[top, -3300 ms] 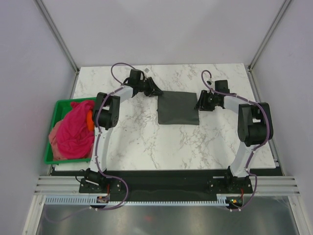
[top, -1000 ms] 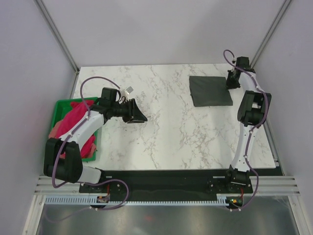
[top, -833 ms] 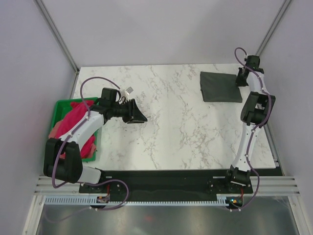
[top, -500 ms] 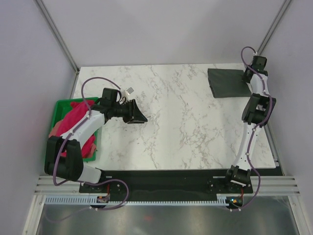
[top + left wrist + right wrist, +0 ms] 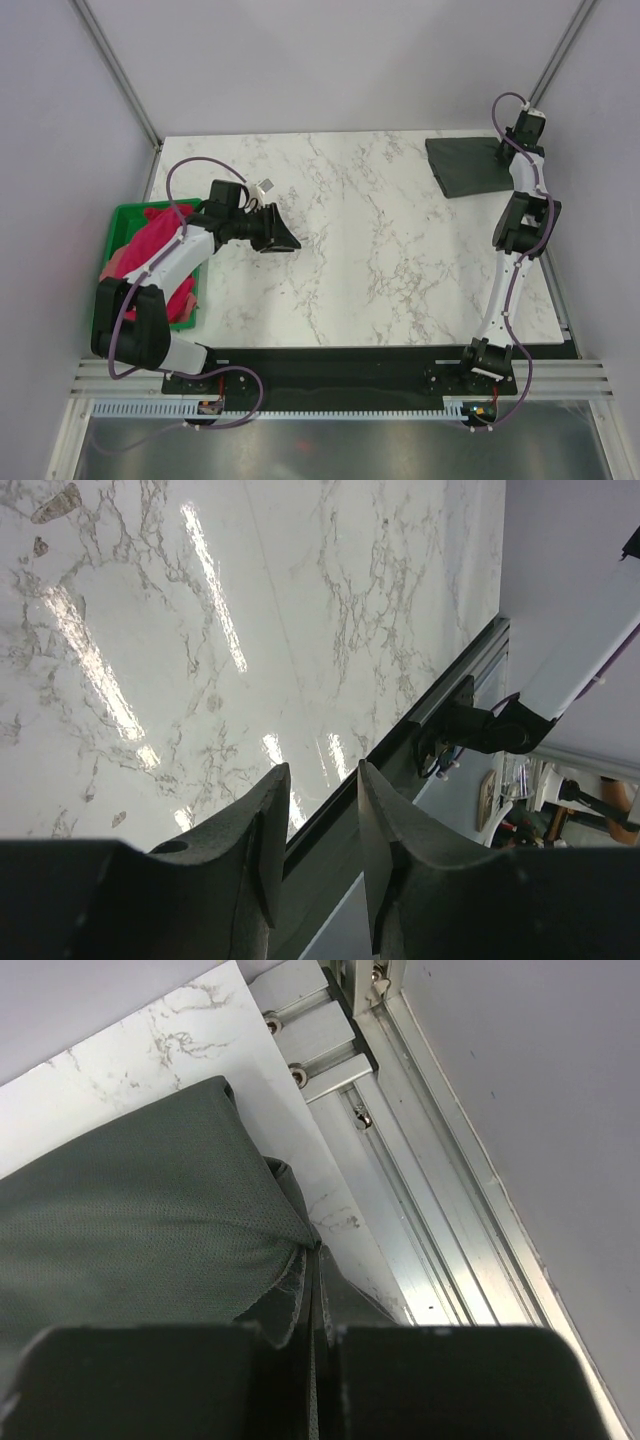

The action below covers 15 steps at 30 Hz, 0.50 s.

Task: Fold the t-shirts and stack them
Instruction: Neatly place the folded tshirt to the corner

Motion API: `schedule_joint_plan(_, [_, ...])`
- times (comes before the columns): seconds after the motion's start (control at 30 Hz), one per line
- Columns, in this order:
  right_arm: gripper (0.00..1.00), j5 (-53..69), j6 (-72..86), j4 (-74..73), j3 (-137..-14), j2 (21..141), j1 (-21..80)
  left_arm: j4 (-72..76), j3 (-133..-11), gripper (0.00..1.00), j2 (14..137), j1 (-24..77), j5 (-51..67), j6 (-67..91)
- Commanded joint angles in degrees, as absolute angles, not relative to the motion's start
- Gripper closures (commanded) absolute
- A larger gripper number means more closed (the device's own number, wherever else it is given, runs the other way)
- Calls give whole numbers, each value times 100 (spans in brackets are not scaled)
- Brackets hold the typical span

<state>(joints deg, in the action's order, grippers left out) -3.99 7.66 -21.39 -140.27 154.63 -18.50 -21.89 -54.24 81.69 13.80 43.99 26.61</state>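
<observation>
Charcoal t-shirt [image 5: 468, 166] pinched in the right tool [image 5: 317, 1272]; left tool [image 5: 321, 792] half-open, empty.

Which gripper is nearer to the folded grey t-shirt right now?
Right. The right gripper is shut on the grey t-shirt's edge at the far right corner of the table. The left gripper hangs open over the table's left half, nearer the green bin.
</observation>
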Motion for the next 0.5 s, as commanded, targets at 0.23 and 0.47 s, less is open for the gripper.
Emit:
schedule_joint_plan(0.23, [78, -896, 1336, -1863, -13483, 15039, -1890, -2171, -5414, 59, 7454, 1415, 4307, 2575])
schedule_joint_plan(0.47, [50, -1098, 1669, -1977, -13061, 14371, -1898, -2171, -5686, 59, 6979, 1415, 4281, 2786])
